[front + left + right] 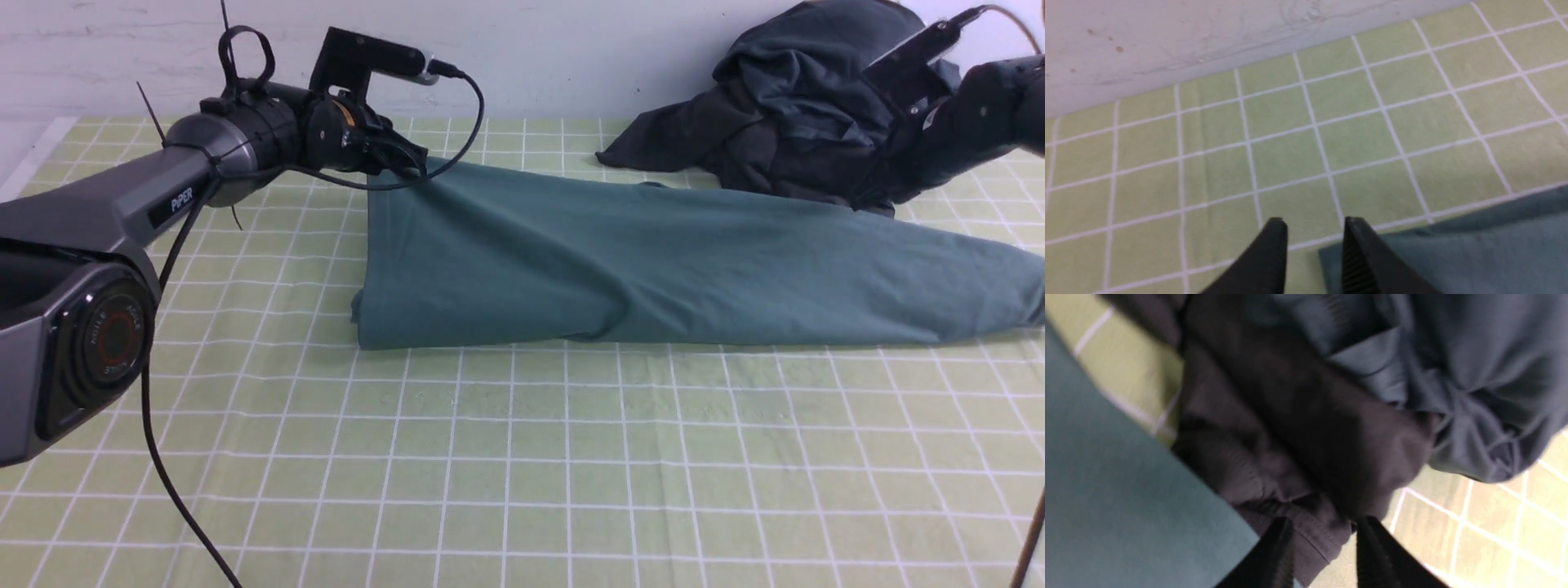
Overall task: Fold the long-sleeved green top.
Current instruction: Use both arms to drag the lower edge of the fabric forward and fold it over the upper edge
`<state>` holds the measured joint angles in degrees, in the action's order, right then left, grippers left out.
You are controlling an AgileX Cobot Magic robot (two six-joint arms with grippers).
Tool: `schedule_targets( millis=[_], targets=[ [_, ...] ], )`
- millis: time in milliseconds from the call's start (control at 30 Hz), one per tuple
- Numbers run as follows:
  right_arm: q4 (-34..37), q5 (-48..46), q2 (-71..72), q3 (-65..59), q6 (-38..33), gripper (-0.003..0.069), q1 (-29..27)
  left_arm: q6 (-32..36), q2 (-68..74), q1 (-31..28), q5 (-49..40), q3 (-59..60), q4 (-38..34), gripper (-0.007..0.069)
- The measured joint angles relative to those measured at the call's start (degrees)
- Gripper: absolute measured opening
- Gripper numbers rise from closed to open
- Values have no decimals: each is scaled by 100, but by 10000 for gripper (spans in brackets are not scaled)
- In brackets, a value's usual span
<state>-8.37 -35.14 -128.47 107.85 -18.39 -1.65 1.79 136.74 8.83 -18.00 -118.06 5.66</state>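
Observation:
The green long-sleeved top (653, 269) lies folded in a long band across the middle of the table, tapering toward the right edge. My left gripper (412, 163) is at its far left corner. In the left wrist view the left gripper (1312, 222) is open, with one finger (1367, 253) over the top's corner (1453, 253) and the other over bare mat. My right gripper (1326, 522) is open, its jaws standing on either side of the ribbed hem of a dark charcoal garment (1298, 457), beside the green top (1106, 498). In the front view its fingers are lost against the dark pile.
A heap of dark charcoal-grey garments (800, 106) sits at the back right, touching the green top's far edge, with my right arm (984, 110) over it. A green checked mat (522, 474) covers the table. A white wall (571, 49) runs along the back.

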Motion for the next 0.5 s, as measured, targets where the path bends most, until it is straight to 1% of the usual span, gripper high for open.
schedule_targets(
  millis=[67, 100, 167, 200, 267, 333, 367, 400, 433, 500],
  targets=[
    [-85, -492, 147, 50, 572, 267, 0, 0, -63, -63, -576, -273, 0, 305],
    [-97, -774, 240, 50, 746, 269, 0, 0, -98, -83, -911, -397, 0, 332],
    [-113, -1645, 499, 55, 965, 262, -17, 0, -221, -89, -1834, -698, -53, 367],
    [-107, -2112, 604, 71, 1004, 251, -35, 0, -319, -89, -2516, -875, -191, 371],
    [-20, -2924, 699, 99, 1016, 218, -139, 68, -464, -89, -3531, -1066, -566, 350],
    [209, -3312, 676, 60, 1016, 183, -315, 351, -534, -71, -4497, -1133, -1128, 295],
    [364, -3402, 629, -12, 1016, 166, -440, 479, -534, -57, -4774, -1128, -1370, 267],
    [364, -3411, 619, -29, 1016, 162, -467, 573, -525, -55, -4831, -1127, -1431, 260],
    [631, -3424, 525, -225, 1016, 139, -701, 1033, -399, 32, -5109, -1031, -2001, 191],
    [794, -3308, 421, -437, 1016, 120, -878, 1398, -297, 115, -5153, -854, -2315, 130]
  ],
)
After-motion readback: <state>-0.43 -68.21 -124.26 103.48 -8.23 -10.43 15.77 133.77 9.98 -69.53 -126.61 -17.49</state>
